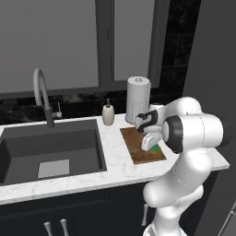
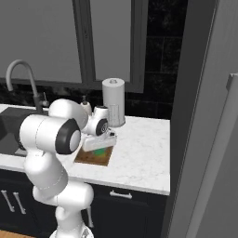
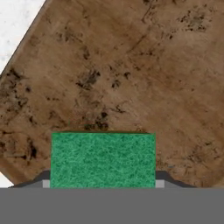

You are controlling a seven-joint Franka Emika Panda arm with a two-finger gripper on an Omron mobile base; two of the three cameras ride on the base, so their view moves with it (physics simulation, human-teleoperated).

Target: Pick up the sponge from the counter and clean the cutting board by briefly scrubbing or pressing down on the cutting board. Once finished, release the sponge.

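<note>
The green sponge (image 3: 103, 159) lies flat on the brown wooden cutting board (image 3: 131, 65), held between my gripper's (image 3: 103, 183) two fingertips, which press its left and right sides. In the left base view the gripper (image 1: 152, 144) points down over the board's (image 1: 136, 145) near right part, and a bit of green sponge (image 1: 157, 149) peeks out under it. The right base view shows the gripper (image 2: 99, 142), the sponge (image 2: 98, 151) and the board (image 2: 93, 158) on the white counter (image 2: 139, 153). The sponge's yellow layer is hidden.
A paper towel roll (image 1: 138, 99) stands just behind the board, with a soap dispenser (image 1: 108, 114) to its left. The dark sink (image 1: 46, 147) and its faucet (image 1: 44, 97) lie further left. A tall grey panel (image 2: 204, 116) bounds the counter on the right.
</note>
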